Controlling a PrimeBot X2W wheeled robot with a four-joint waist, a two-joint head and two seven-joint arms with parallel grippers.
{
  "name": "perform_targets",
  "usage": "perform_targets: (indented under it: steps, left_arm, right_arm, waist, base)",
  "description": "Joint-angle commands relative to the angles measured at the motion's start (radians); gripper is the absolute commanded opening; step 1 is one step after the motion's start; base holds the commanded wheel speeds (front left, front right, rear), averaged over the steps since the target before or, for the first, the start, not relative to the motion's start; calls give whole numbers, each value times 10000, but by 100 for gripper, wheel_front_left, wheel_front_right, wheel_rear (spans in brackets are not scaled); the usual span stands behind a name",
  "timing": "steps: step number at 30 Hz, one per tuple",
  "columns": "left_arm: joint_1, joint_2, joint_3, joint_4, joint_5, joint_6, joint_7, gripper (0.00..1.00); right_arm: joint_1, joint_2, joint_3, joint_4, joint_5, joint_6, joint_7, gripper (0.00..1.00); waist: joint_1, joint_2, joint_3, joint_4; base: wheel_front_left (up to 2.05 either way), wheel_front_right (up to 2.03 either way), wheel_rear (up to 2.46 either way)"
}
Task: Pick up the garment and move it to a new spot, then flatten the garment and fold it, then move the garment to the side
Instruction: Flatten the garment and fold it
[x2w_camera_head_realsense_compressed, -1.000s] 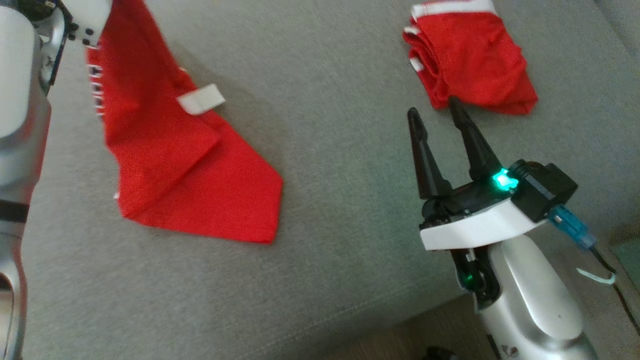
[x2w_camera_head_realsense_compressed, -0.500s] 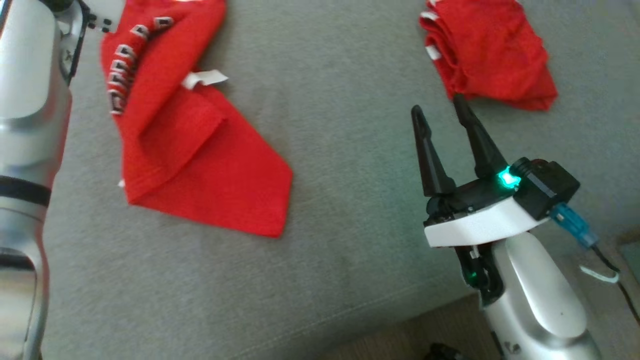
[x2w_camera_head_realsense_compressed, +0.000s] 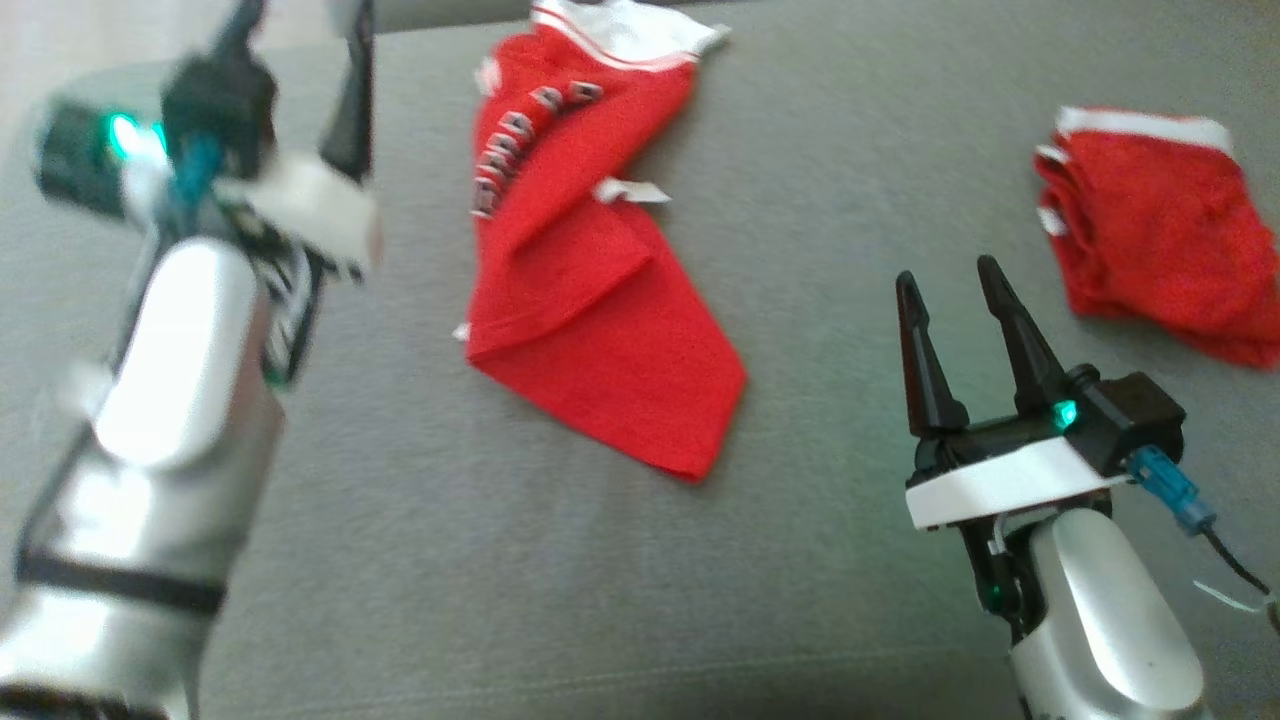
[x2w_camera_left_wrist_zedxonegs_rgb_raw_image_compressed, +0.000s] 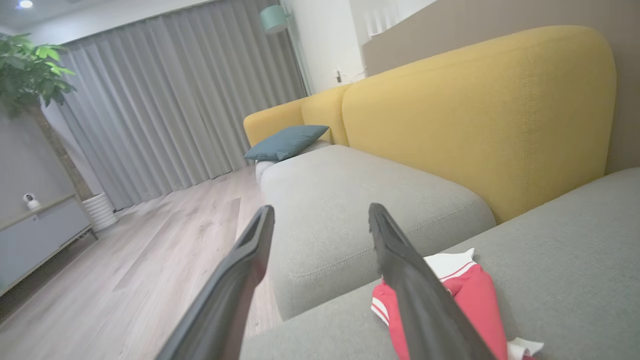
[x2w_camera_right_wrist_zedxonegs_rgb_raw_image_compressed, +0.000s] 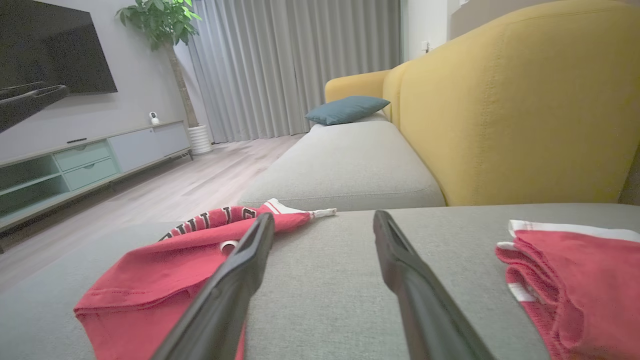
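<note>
A grey sofa seat (x2w_camera_head_realsense_compressed: 560, 600) with a yellow backrest (x2w_camera_left_wrist_zedxonegs_rgb_raw_image_compressed: 475, 115) stood in a living room with grey curtains (x2w_camera_left_wrist_zedxonegs_rgb_raw_image_compressed: 175, 100), a plant (x2w_camera_right_wrist_zedxonegs_rgb_raw_image_compressed: 160, 20), a TV (x2w_camera_right_wrist_zedxonegs_rgb_raw_image_compressed: 50, 50) and a low cabinet (x2w_camera_right_wrist_zedxonegs_rgb_raw_image_compressed: 85, 160). A second before, the left gripper (x2w_camera_left_wrist_zedxonegs_rgb_raw_image_compressed: 320, 210) had held the red garment (x2w_camera_head_realsense_compressed: 590, 330) up by one end. It had since let go, and its fingers stood spread and empty, off to the garment's left and clear of it. The garment lay loosely creased on the seat, its white-trimmed end at the far edge and a red corner pointing toward the near edge. The head camera had also swung, so the whole view had shifted. The right gripper (x2w_camera_head_realsense_compressed: 947, 272) had stayed released, holding nothing, above the seat's near edge between the garment and a folded red pile (x2w_camera_head_realsense_compressed: 1160, 260) that lay well apart to the right. A teal cushion (x2w_camera_left_wrist_zedxonegs_rgb_raw_image_compressed: 287, 141) rested on the next seat section. White lettering (x2w_camera_head_realsense_compressed: 520, 140) ran along the garment but was too blurred to read. The small white tag (x2w_camera_head_realsense_compressed: 630, 190) beside it showed no legible print.
</note>
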Motion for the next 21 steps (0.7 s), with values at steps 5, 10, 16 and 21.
perform_targets:
  steps: [5,10,16,21]
  left_arm:
    - [1975,129,564,-1979,-567,525,-95,100]
    - [4004,-324,588,-3498,-925,1046,-96,100]
    - [4920,-660,500,-4438,-901,1260,-96,100]
    - [4991,-813,289,-4505,-841,1119,-96,100]
  right_arm:
    - [35,28,61,-40,-107,65,64,100]
    - [148,28,-41,195,-61,65,264,100]
    - [-401,28,-144,567,117,65,574,100]
    - [-1299,28,-101,1658,615,65,1152,100]
  waist:
    - [0,0,-970,1404]
    - [0,0,-1012,1968]
    - [0,0,-644,2596]
    - [0,0,-139,3102]
  base:
    - [0,0,0]
    - [0,0,0]
    - [0,0,0]
    - [0,0,0]
